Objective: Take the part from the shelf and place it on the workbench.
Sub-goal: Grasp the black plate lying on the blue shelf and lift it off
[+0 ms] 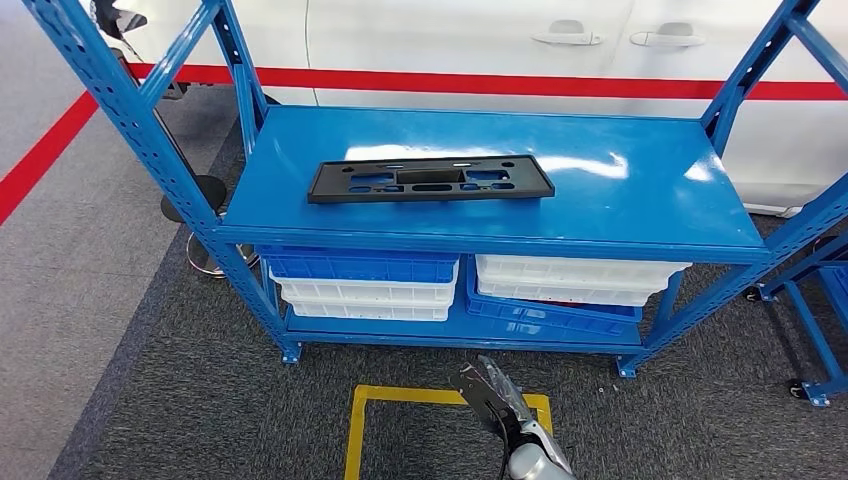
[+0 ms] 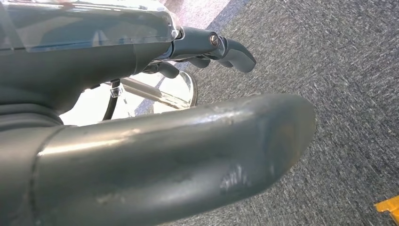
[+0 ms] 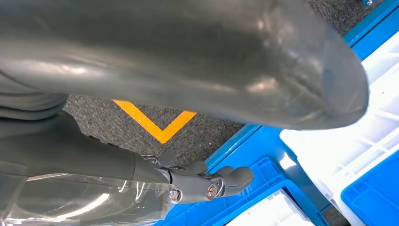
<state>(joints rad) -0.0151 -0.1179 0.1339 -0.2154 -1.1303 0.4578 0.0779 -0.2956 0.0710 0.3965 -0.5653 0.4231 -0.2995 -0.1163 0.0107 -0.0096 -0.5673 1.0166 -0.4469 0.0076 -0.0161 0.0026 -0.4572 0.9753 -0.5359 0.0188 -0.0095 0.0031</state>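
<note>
A flat black plastic part (image 1: pixel 430 180) with several cut-outs lies on the top board of the blue shelf (image 1: pixel 640 200), left of its middle. My right hand (image 1: pixel 492 397) hangs low in front of the shelf, over the floor and well below the part. The right wrist view shows that hand (image 3: pixel 188 61) holding nothing, its fingers (image 3: pixel 211 181) stretched out over the blue and white bins. In the left wrist view my left hand (image 2: pixel 155 146) also holds nothing, fingers (image 2: pixel 226 47) straight above grey carpet.
Blue bins (image 1: pixel 365 266) and white bins (image 1: pixel 575 278) are stacked on the lower board. A white car (image 1: pixel 480 40) stands behind the shelf. A stool base (image 1: pixel 205 250) is at the left, another blue rack (image 1: pixel 815 330) at the right. Yellow floor tape (image 1: pixel 400 395) marks my spot.
</note>
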